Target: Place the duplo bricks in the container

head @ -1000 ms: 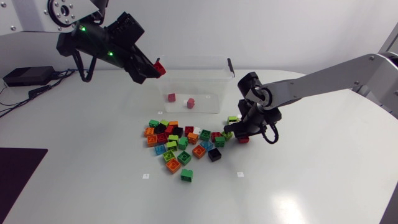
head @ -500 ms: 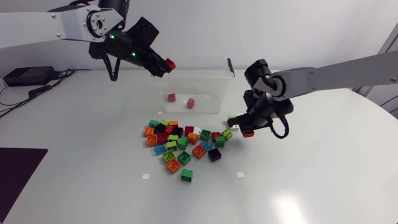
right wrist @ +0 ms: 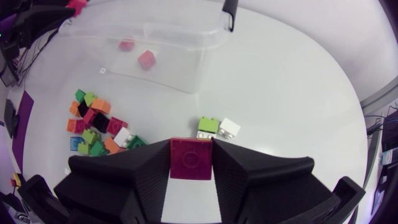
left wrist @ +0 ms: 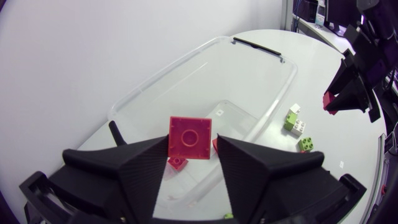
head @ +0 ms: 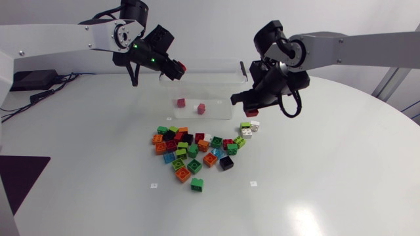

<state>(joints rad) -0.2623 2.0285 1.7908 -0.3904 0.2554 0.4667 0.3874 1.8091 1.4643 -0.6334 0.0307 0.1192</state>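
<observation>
Near the bench's (head: 328, 183) far edge, the left end effector (left wrist: 191, 146) grips a red square duplo brick (left wrist: 190, 135) over the clear plastic container (head: 226, 64), while the right end effector (right wrist: 191, 149) clamps a dark red duplo brick (right wrist: 191, 159) beside it.

Left brick (head: 251, 113) (red) seemingly nearer container (head: 220, 84)

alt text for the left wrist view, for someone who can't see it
The left gripper holds a red brick over a clear container with a small red brick inside. Beyond it, the right gripper holds another red brick, near green and white bricks on the white table.
</observation>
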